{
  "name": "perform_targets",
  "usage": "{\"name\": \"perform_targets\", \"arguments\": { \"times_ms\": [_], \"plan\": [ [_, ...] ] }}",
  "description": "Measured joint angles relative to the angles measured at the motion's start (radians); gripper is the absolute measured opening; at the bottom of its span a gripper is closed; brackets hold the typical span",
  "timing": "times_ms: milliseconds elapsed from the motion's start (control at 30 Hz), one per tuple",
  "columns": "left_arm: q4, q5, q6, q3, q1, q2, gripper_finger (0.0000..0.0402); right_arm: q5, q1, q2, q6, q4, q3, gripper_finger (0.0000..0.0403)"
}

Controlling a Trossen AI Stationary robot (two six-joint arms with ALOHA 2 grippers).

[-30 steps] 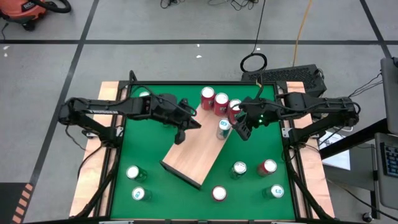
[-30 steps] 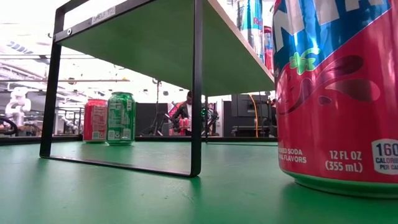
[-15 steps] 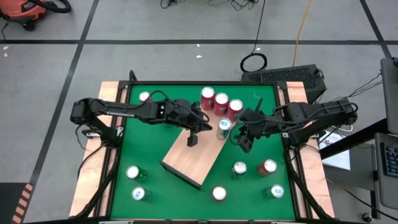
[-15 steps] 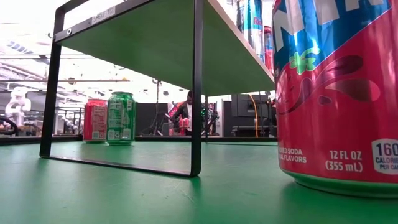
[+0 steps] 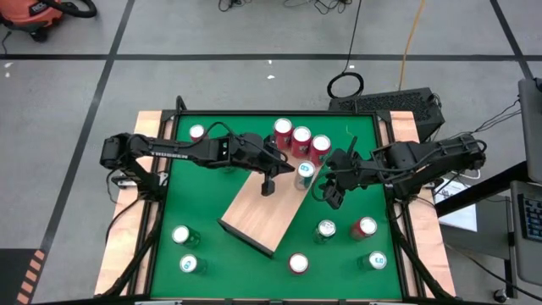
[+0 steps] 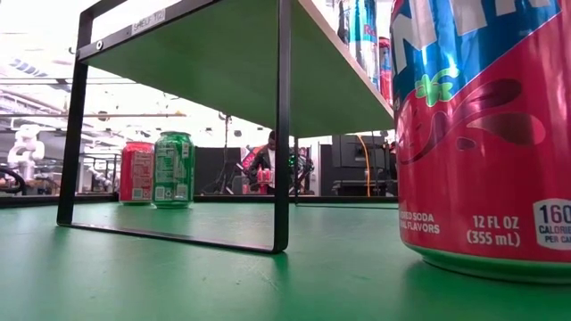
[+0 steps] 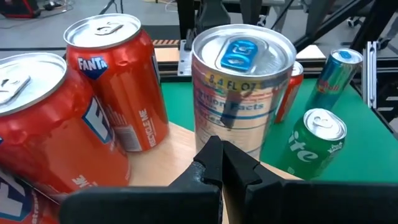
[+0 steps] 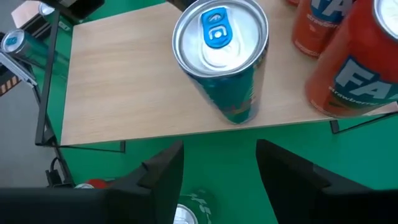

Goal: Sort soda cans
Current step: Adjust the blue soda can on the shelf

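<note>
Right gripper [image 5: 330, 193] hangs released beside the teal can [image 5: 304, 174] on the wooden board [image 5: 262, 210], which we judge its target (left gripper [image 5: 269, 184], clenched empty, hovers opposite).

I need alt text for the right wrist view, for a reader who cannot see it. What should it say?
A teal can with a blue tab stands on the edge of a light wooden board, just ahead of the open right gripper. Red Fanta cans stand beside it on the board, above the green table.
</note>
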Motion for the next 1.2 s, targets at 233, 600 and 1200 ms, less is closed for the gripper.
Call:
{"name": "perform_targets", "arguments": {
  "times_ms": [233, 600, 1200],
  "plan": [
    [0.006, 0.001, -0.001, 0.0, 0.002, 0.0, 0.0, 0.0, 0.0, 0.0, -0.008, 0.0, 0.0, 0.0192],
    [0.006, 0.002, -0.001, 0.0, 0.002, 0.005, 0.0, 0.0, 0.0, 0.0, -0.016, 0.0, 0.0, 0.0192],
    [0.048, 0.003, -0.001, 0.0, 0.0, 0.005, 0.0, -0.001, 0.0, 0.0, -0.006, 0.0, 0.0, 0.0192]
  ]
}}
